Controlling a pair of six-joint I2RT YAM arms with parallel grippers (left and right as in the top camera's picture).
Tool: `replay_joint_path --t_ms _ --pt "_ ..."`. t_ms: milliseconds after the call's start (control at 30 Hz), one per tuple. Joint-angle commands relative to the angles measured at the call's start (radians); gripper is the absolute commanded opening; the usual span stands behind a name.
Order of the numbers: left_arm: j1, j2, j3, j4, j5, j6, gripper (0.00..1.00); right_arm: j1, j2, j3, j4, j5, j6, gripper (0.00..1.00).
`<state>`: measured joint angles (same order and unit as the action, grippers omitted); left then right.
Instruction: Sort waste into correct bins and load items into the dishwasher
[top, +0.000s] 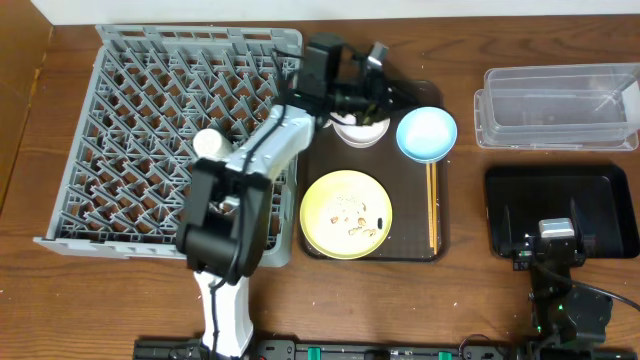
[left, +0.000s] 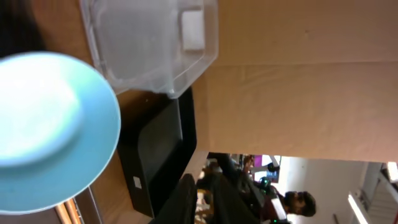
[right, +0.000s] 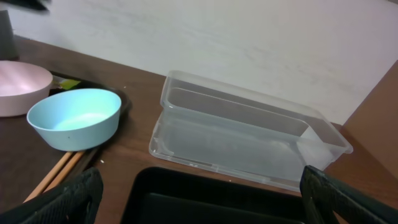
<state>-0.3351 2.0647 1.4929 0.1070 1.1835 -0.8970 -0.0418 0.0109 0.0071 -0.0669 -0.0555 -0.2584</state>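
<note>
The light blue small round bowl (left: 43, 124) fills the left part of the left wrist view, close under the lens. That puts the left tool (top: 380, 97) just beside it, above the pinkish-white round bowl (top: 358, 130) at the back of the dark brown flat tray (top: 405, 235). Its fingers are missing from its own camera and are only a dark tangle from overhead, so I cannot tell whether it is closed on that bowl's rim or parted. The right tool (right: 199, 186) hangs over the black rectangular shallow bin (top: 600, 190), fingers (right: 81, 196) spread wide with nothing between them.

The pale yellow round plate (top: 346, 213) sits at the tray's front, carrying loose beige crumbs (top: 355, 215). The thin wooden chopsticks (top: 432, 205) lie along the tray's right side. A small yellow-green wrapper (right: 65, 83) rests behind the two bowls. The clear rectangular plastic tub (top: 555, 105) stands on the wooden desk (top: 470, 300) behind the black bin, with a small white piece (top: 610, 100) in one corner. The large grey plastic dish rack (top: 150, 130) lies left of the tray.

The likely trouble is a thin pinch on the pink bowl's rim. If it is lifted that way it could tilt and slip, striking the blue bowl or covering the wrapper. On the way to the rack it could also catch the rack's near wall or pegs. Loading the plate before it is emptied would scatter the crumbs.
</note>
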Motion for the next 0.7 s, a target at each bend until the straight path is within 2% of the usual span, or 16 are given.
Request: replay_joint_path --t_ms 0,67,100,133,233,367,433,467,567,667 --pt "0.043 -0.164 0.030 -0.061 -0.023 0.118 0.15 -0.006 -0.005 -0.002 -0.004 -0.002 -0.012 0.99" --pt "0.068 -0.241 0.031 -0.197 -0.162 0.207 0.17 -0.006 -0.005 -0.002 -0.004 -0.002 -0.012 0.99" --pt "0.082 -0.290 0.031 -0.290 -0.276 0.271 0.25 -0.006 -0.005 -0.002 -0.004 -0.002 -0.011 0.99" --pt "0.093 -0.339 0.032 -0.392 -0.430 0.332 0.31 -0.006 -0.004 -0.002 -0.004 -0.002 -0.012 0.99" --pt "0.111 -0.472 0.032 -0.597 -0.850 0.432 0.37 -0.006 -0.004 -0.002 -0.004 -0.002 -0.012 0.99" --pt "0.140 -0.615 0.032 -0.726 -1.136 0.512 0.53 -0.006 -0.004 -0.002 -0.004 -0.002 -0.012 0.99" --pt "0.187 -0.695 0.032 -0.827 -1.316 0.519 0.57 -0.006 -0.004 -0.002 -0.004 -0.002 -0.012 0.99" --pt "0.227 -0.731 0.032 -0.885 -1.397 0.518 0.63 -0.006 -0.003 -0.002 -0.004 -0.002 -0.012 0.99" --pt "0.328 -0.773 0.032 -0.972 -1.425 0.495 0.68 -0.006 -0.003 -0.002 -0.004 -0.002 -0.011 0.99" --pt "0.474 -0.794 0.032 -1.062 -1.424 0.381 0.71 -0.006 -0.003 -0.002 -0.004 -0.001 -0.012 0.99"
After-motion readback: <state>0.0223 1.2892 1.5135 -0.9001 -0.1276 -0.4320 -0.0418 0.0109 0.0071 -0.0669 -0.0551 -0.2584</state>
